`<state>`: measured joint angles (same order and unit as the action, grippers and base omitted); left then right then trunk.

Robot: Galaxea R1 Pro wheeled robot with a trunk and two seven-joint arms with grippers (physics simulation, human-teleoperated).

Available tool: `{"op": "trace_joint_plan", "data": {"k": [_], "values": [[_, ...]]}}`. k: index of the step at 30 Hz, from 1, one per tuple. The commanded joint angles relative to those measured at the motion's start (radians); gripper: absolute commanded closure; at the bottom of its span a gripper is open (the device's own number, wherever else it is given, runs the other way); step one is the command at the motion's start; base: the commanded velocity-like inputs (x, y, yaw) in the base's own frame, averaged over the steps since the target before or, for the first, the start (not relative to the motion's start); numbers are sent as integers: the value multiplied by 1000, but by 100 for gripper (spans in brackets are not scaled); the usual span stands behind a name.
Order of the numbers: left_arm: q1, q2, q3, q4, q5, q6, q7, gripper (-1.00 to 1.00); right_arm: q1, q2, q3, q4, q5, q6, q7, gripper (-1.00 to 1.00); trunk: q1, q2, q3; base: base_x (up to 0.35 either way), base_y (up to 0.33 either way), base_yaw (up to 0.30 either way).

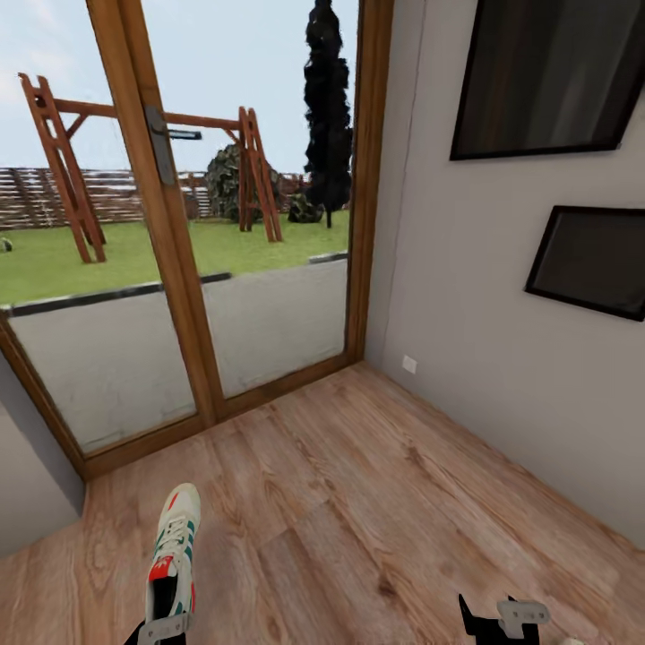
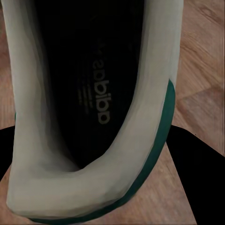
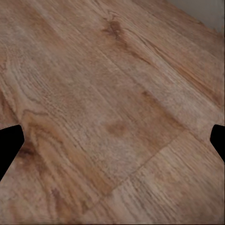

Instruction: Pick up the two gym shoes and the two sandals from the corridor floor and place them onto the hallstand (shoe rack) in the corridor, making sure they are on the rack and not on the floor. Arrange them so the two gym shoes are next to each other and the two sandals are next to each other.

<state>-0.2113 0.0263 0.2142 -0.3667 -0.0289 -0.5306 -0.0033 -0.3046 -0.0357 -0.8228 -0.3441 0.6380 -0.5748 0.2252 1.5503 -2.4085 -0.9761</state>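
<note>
One gym shoe point(image 1: 176, 554), white with green stripes and a red-orange tongue, is at the lower left of the head view, toe pointing away over the corridor floor point(image 1: 358, 502). My left gripper point(image 1: 166, 630) is shut on its heel. In the left wrist view the heel rim and dark inside of the gym shoe point(image 2: 93, 93) sit between the black fingers point(image 2: 194, 159). My right gripper point(image 1: 502, 621) is at the lower right, open, with bare floor planks point(image 3: 112, 112) between its wide-apart fingers point(image 3: 8, 145). The sandals and the hallstand are out of view.
A wood-framed glass door point(image 1: 179, 269) to a garden closes the far end. A grey wall point(image 1: 502, 340) with two dark framed pictures point(image 1: 546, 76) and a socket point(image 1: 409, 364) runs along the right. A grey wall corner point(image 1: 31, 484) stands at left.
</note>
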Motion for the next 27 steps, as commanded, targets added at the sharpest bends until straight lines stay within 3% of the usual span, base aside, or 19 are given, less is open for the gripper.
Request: {"op": "trace_joint_plan", "data": {"k": [1,27], "values": [[0,0,4,1,-3,-3,-1,100,-1,0,-9,1,3,-4,8,-100,0,0,-1,0,0,-279],[0,0,4,2,-3,-3,-1,100,-2,0,-9,1,3,-3,8,-100,0,0,-1,0,0,-279]]}}
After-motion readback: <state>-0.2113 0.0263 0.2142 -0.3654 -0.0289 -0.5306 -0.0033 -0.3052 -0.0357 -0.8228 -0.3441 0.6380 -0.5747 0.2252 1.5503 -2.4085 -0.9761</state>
